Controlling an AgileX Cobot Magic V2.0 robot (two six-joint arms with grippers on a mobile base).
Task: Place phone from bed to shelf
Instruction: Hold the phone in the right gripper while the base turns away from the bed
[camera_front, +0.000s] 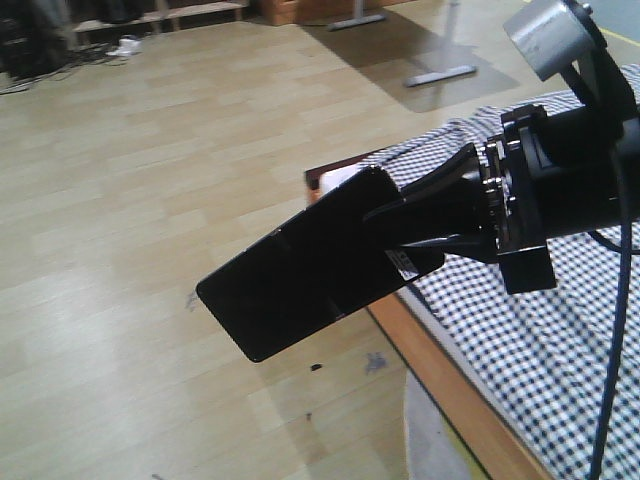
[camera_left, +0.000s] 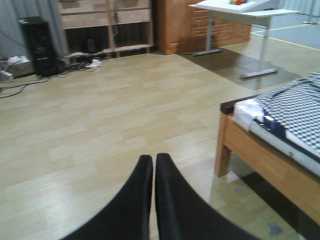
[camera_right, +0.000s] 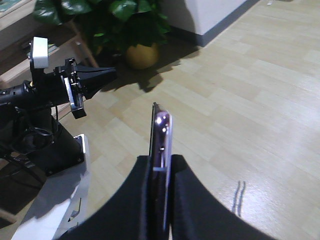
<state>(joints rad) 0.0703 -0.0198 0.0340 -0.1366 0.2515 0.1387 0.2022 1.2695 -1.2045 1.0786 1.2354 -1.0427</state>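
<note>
Exterior front-facing view: the phone (camera_front: 300, 270) is being clamped at one end by the right gripper (camera_right: 161, 159), in the air over the floor (camera_front: 150, 200), just off the bed (camera_front: 540, 340) corner. Left gripper (camera_left: 153, 162) fingers are being pressed together, empty.

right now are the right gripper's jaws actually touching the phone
Touching. The right wrist view shows the phone edge-on, pinched between the jaws of the right gripper, with no gap on either side.

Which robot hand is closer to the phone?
Right. The right gripper clamps the phone between its fingers; the left gripper hangs apart, shut and empty, over the floor.
</note>
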